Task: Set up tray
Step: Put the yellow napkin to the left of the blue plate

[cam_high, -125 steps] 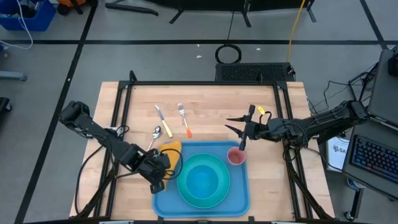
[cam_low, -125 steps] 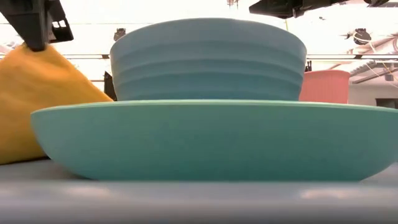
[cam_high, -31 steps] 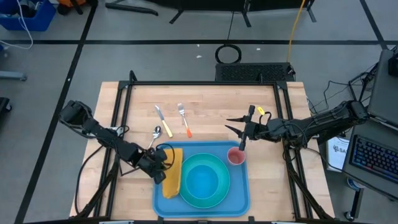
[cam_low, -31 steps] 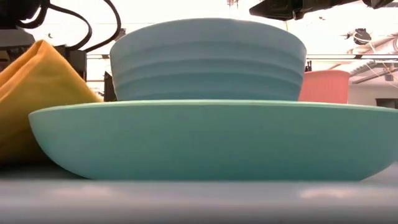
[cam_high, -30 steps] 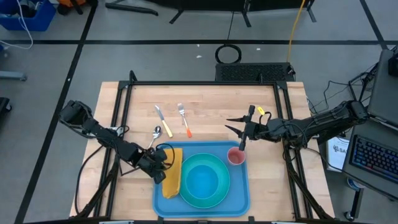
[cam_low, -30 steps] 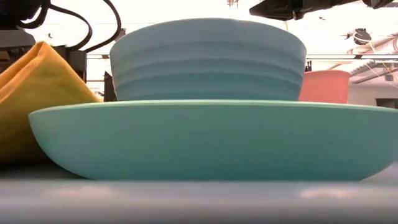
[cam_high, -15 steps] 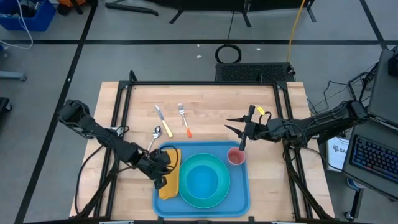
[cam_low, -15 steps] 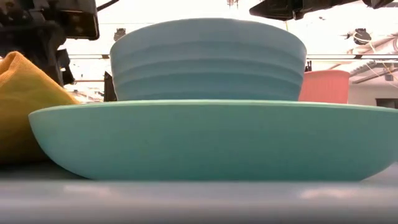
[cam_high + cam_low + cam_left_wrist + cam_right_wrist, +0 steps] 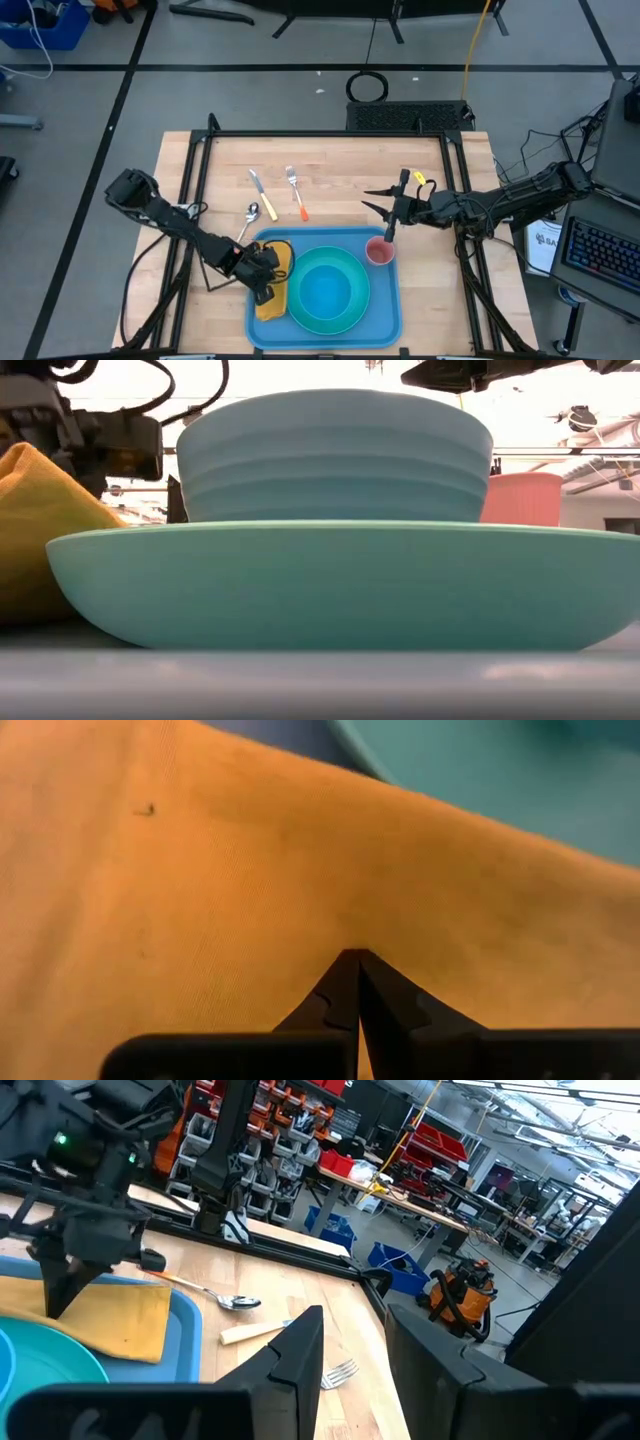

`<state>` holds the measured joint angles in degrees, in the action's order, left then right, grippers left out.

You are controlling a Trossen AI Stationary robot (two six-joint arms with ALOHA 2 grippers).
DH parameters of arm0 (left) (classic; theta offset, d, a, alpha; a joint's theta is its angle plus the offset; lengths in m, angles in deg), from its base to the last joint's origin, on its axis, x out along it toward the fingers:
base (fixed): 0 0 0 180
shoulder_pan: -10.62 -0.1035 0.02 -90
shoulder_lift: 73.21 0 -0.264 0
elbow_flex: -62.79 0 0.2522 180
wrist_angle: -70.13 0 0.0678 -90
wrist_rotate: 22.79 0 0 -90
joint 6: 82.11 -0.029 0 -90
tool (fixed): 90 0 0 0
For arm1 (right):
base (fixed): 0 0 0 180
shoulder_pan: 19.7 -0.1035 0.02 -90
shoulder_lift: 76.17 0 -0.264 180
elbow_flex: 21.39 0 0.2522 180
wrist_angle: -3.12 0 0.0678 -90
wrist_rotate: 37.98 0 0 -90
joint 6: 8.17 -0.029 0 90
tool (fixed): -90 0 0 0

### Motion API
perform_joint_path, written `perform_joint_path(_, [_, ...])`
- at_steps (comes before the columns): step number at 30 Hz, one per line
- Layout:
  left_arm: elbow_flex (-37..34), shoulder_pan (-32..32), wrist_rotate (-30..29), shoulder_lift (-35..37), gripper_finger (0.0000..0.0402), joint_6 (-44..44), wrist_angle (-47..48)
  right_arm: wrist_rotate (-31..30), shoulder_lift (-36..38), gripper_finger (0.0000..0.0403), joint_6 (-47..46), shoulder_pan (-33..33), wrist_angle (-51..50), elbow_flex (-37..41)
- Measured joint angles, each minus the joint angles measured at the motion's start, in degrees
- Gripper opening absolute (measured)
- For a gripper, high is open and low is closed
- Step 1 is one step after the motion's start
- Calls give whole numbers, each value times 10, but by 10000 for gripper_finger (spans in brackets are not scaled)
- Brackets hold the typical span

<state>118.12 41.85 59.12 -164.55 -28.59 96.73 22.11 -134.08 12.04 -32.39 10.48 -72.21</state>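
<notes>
Light-blue tray (image 9: 385,322); turquoise plate (image 9: 352,307); orange-yellow napkin (image 9: 272,296); pink cup (image 9: 380,251).

Count as you read: one tray (image 9: 388,322); one plate (image 9: 352,262); one bowl (image 9: 325,295) on it; one pink cup (image 9: 379,251); one yellow napkin (image 9: 272,300) under the left gripper (image 9: 265,291); beyond that gripper on the table (image 9: 330,160), one spoon (image 9: 250,215), one knife (image 9: 262,194), one fork (image 9: 295,191); two arms.
</notes>
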Motion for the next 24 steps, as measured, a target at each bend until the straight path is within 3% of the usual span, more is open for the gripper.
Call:
perform_joint_path(5, [4, -7, 3, -27, 3, 38, 41, 0, 0, 100, 0, 0, 0, 0])
perform_joint_path(12, [3, -10, -72, -25, 3, 57, 83, 0, 0, 100, 0, 0, 0, 0])
perform_joint_path(24, [27, -8, 25, -11, 8, 61, 56, 0, 0, 100, 0, 0, -1, 0])
